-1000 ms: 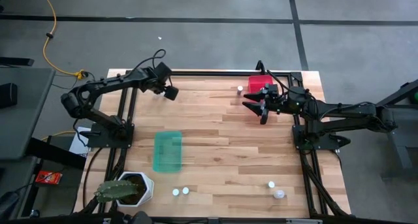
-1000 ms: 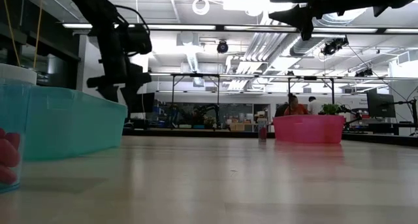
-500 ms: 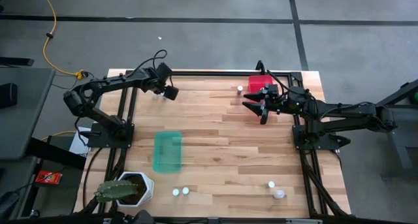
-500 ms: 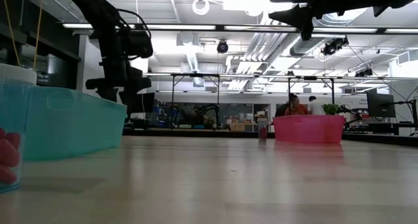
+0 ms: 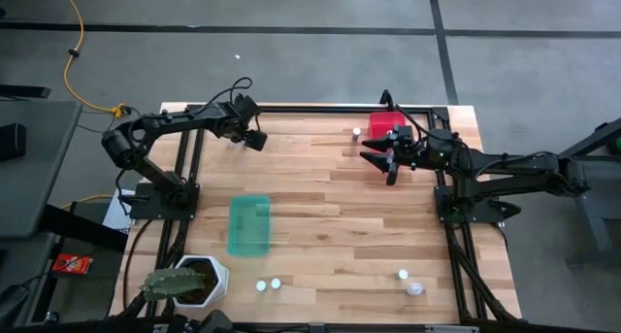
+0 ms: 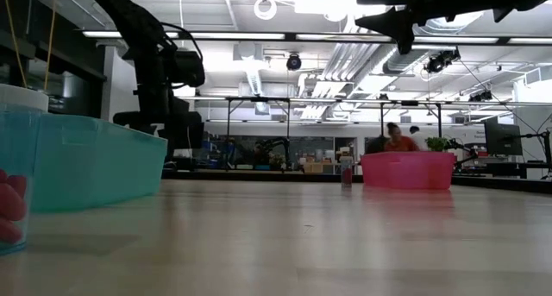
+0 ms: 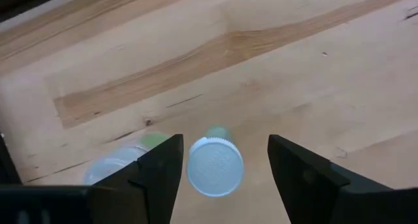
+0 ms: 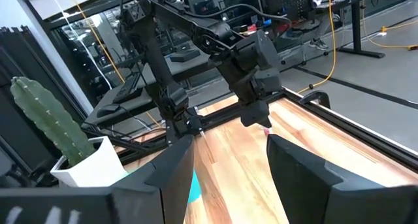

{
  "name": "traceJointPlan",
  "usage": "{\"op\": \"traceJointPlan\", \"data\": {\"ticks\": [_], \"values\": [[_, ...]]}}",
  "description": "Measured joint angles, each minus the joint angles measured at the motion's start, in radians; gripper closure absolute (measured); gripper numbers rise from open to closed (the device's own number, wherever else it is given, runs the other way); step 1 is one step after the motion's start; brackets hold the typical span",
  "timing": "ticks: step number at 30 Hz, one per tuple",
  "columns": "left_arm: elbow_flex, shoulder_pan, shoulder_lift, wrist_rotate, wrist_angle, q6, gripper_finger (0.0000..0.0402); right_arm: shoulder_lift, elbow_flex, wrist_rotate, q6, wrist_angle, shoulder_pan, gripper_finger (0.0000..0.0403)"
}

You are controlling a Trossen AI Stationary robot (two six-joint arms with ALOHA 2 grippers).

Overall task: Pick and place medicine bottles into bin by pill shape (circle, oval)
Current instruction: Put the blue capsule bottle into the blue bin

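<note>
My left gripper (image 7: 225,144) is open and points down near the table's far left (image 5: 254,139). A small translucent bottle with a white cap (image 7: 215,166) stands upright between its fingers, untouched. A second bottle (image 7: 116,169) stands beside it, partly behind one finger. My right gripper (image 5: 389,164) is open and empty, held above the table beside the red bin (image 5: 382,125). One bottle (image 5: 356,132) stands left of the red bin. Several more bottles stand near the front edge (image 5: 268,284) (image 5: 409,282). The teal bin (image 5: 249,224) sits left of centre.
A white hexagonal pot with a cactus (image 5: 192,280) stands at the near left corner. Black frame rails run along the table's left and right sides (image 5: 190,168) (image 5: 444,192). In the low view a bottle with red pills (image 6: 9,205) stands close at the left edge.
My left gripper has come down a little over the two bottles at the far left, staying open. My right arm has kept still.
</note>
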Motion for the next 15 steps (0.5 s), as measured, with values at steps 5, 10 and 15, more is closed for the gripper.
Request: {"op": "traceJointPlan", "data": {"ticks": [5,10,15], "values": [[0.000,0.000,0.000,0.000,-0.002,0.008,0.0234,0.000,0.000,0.000,0.000,-0.013,0.000,0.0217],[0.000,0.000,0.000,0.000,-0.003,0.018,0.0280,0.000,0.000,0.000,0.000,-0.013,0.000,0.0217],[0.000,0.001,-0.004,0.007,-0.004,0.027,0.0300,0.000,0.000,0.002,0.044,-0.017,0.000,0.0217]]}}
